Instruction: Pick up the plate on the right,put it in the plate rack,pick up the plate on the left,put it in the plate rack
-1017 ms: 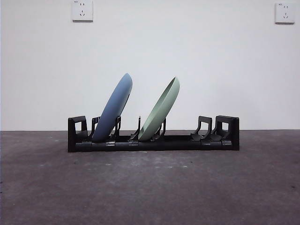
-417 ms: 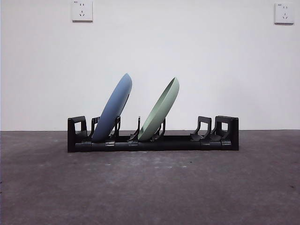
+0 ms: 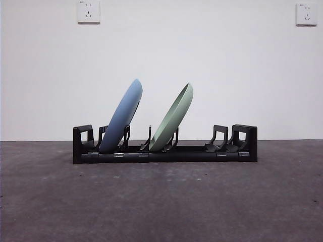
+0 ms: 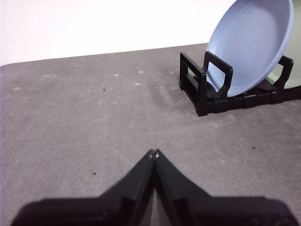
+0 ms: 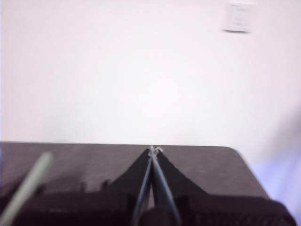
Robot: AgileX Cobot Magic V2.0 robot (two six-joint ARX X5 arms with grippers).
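With grippers seemingly closed, two plates (image 3: 121,117) racked.

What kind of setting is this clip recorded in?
Likely a lab test bench, not a kitchen: a bare grey table, a plain white wall with sockets, and only a rack holding two plates.
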